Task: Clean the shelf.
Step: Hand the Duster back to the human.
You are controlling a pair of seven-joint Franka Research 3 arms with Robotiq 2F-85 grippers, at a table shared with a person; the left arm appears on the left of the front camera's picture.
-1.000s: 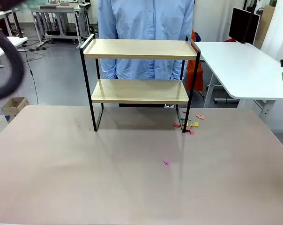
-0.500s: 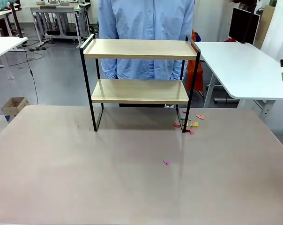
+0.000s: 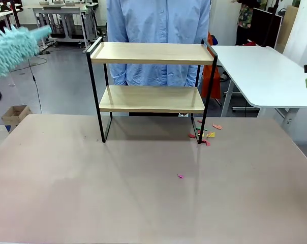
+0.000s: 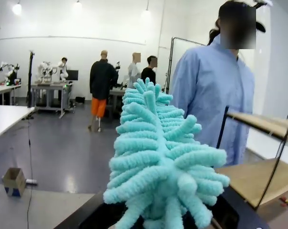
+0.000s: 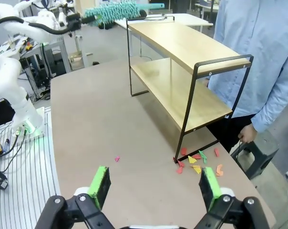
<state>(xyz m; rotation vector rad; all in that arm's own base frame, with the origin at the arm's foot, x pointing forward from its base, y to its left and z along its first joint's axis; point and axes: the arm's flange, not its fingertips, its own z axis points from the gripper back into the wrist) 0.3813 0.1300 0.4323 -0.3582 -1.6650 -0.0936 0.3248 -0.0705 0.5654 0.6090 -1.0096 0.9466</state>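
A teal duster (image 3: 13, 46), clamped in the left gripper (image 5: 73, 21), has entered at the table's (image 3: 143, 203) far-left corner beside the shelf (image 3: 152, 76); the right gripper (image 5: 153, 186) gapes wide, holding nothing.

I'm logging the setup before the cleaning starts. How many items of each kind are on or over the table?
shelf: 1
teal duster: 1
lone pink scrap: 1
cluster of coloured scraps by the shelf's leg: 1 (pieces too small to count)
Total: 4
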